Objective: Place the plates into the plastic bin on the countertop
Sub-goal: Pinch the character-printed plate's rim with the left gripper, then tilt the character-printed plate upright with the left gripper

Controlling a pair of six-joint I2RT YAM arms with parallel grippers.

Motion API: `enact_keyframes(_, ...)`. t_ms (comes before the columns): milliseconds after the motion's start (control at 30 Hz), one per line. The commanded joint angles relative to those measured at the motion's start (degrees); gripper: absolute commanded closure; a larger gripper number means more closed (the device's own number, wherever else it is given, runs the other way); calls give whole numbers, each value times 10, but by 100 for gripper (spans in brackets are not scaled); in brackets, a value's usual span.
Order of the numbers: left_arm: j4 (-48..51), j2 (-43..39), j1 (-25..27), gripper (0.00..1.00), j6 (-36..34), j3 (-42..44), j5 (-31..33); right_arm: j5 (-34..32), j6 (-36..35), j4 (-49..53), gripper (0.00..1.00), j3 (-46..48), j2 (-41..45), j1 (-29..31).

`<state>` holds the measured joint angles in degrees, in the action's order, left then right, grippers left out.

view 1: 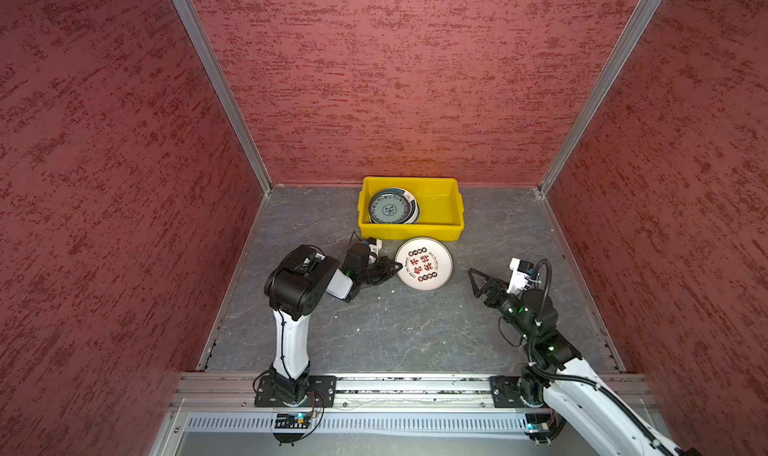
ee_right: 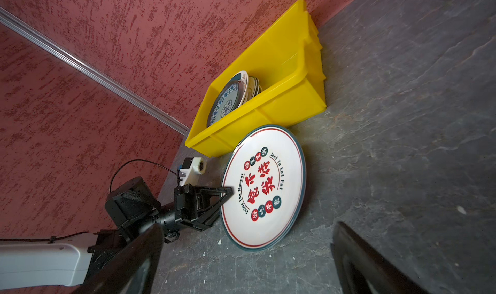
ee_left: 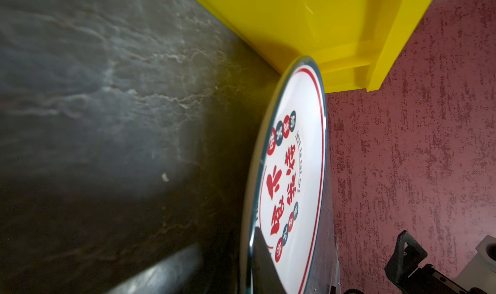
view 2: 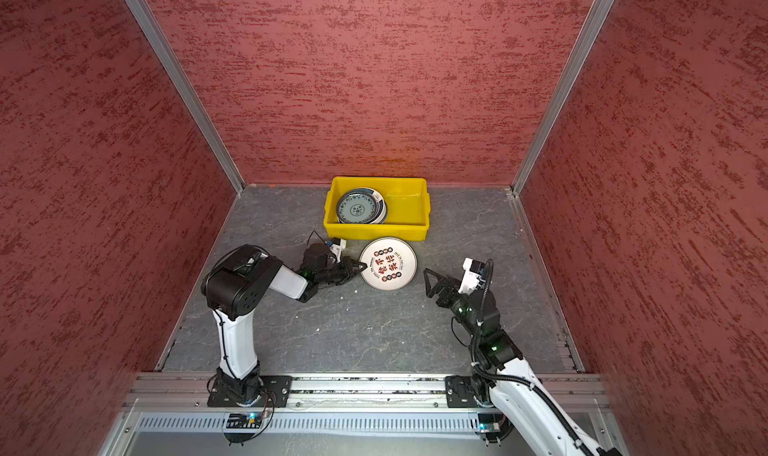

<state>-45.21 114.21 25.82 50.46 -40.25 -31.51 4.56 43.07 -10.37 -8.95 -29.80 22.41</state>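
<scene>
The plates: only one is seen outside the bin, and the rest are stacked inside it.

The table [view 1: 395, 333], a dark slate-look surface, is unobstructed around the work.

The plastic bin [view 1: 411, 230] is yellow and stands against the back wall [view 1: 415, 100]. Its left half holds an uneven stack of plates [ee_right: 252, 87], topped by the smaller blue-patterned plate [view 1: 389, 209]. Its right half shows bare yellow floor.

The lettered plate [view 1: 424, 263] is white with a teal rim and red and black characters. It lies face up on the table directly in front of the bin. Its far rim is against or just beside the bin's front wall; contact cannot be confirmed.

The left hand [view 1: 395, 267] is clamped on the plate's left rim. One finger [ee_left: 261, 255] lies over the face, and the other is hidden beneath.

- Judgement: the step in hand is the lift.
- The hold is at the very edge, so the plate will likely droop away from the hand.
- Recommended: raise slowly, draw the far rim clear of the front wall before carrying over it, then lower onto the bare right half or squarely onto the stack — no dropping.
- Risk: the rim catches the wall and shoves the bin.

The right hand [view 1: 477, 282] has its jaws spread wide and holds nothing. It sits near the plate's right side, apart from it.
</scene>
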Motion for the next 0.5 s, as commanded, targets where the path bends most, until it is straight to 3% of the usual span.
enact_keyframes(0,-11,1,5,97,-1,-4,-10,-24,6,7,1,6,12,2)
enact_keyframes(467,-5,-31,14,100,4,0,-9,-24,12,2,1,12,12,2)
